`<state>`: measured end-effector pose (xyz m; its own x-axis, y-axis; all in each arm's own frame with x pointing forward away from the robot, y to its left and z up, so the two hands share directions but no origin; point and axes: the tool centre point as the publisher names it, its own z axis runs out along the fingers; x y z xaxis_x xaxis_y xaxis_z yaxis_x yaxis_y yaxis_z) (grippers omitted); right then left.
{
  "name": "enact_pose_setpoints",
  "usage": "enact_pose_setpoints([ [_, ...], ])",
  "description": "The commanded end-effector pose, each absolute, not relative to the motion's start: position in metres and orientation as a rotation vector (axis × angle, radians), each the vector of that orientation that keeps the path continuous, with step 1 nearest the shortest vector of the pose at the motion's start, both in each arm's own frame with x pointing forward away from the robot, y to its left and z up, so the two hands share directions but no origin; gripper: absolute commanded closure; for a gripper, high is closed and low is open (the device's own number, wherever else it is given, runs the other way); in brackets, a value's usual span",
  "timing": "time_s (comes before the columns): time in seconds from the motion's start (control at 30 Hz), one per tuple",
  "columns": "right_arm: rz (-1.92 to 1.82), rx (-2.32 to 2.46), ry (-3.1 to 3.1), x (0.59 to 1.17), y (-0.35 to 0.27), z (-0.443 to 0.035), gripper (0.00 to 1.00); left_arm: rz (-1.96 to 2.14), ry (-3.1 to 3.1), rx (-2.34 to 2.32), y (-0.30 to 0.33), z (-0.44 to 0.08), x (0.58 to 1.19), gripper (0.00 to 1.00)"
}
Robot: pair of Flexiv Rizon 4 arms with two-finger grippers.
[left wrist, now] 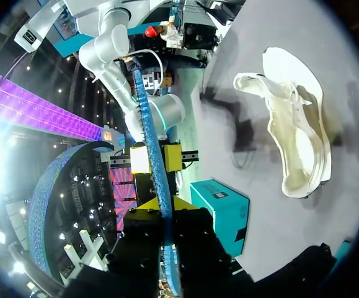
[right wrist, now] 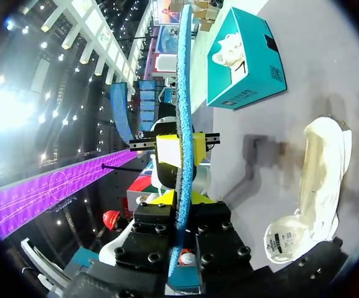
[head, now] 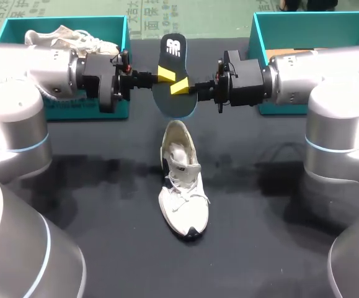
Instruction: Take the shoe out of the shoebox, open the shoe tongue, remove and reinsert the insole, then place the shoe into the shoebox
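The left tool (head: 165, 73) and the right tool (head: 180, 87) face each other above the worktop (head: 278, 205), and each is closed on the insole (head: 172, 48), which hangs in the air between them. Both wrist views show the thin, blue-edged sheet edge-on, with each tool clamping it from both faces and closed down to little more than the sheet's thickness, the left on one long edge and the right on the opposite one. The white shoe (head: 181, 186) lies on the worktop below the two tools and a little nearer the robot, heel end closest to them, laces loose and the tongue seemingly pulled up so the mouth gapes. A teal shoebox (head: 61, 22) behind the left tool holds another white shoe (head: 74, 38); a second teal box (head: 315, 20) stands behind the right tool. By this showing, the shoe is out, the tongue is opened and the insole is removed. What remains is sliding the insole back in and returning the shoe to its box.
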<state>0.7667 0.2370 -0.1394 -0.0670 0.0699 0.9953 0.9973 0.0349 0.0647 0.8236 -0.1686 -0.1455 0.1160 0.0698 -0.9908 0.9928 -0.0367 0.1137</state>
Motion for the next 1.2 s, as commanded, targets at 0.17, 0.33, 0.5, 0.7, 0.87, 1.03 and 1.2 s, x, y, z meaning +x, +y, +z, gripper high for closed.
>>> enact_pose_setpoints([
  [0.17,-1.204,-1.214,-1.324,0.766,0.237,-0.139,0.89,-1.118,1.146,1.348,-0.168,-0.147,0.821,1.00],
  [0.33,-1.209,-1.218,-1.318,0.767,0.237,-0.140,1.00,-1.124,1.143,1.347,-0.167,-0.147,0.819,1.00],
  [0.5,-1.217,-1.215,-1.313,0.768,0.236,-0.142,1.00,-1.146,1.144,1.333,-0.163,-0.145,0.817,0.08],
  [0.7,-1.246,-1.199,-1.318,0.770,0.232,-0.145,1.00,-1.165,1.156,1.313,-0.153,-0.137,0.811,0.00],
  [0.87,-1.264,-1.199,-1.330,0.770,0.228,-0.147,1.00,-1.193,1.279,1.273,-0.137,-0.132,0.809,0.00],
  [1.03,-1.317,-1.168,-1.343,0.770,0.223,-0.150,1.00,-1.101,1.568,1.398,-0.115,-0.136,0.811,0.00],
  [1.2,-1.317,-1.168,-1.343,0.770,0.223,-0.150,1.00,-1.101,1.568,1.398,-0.115,-0.136,0.811,0.00],
])
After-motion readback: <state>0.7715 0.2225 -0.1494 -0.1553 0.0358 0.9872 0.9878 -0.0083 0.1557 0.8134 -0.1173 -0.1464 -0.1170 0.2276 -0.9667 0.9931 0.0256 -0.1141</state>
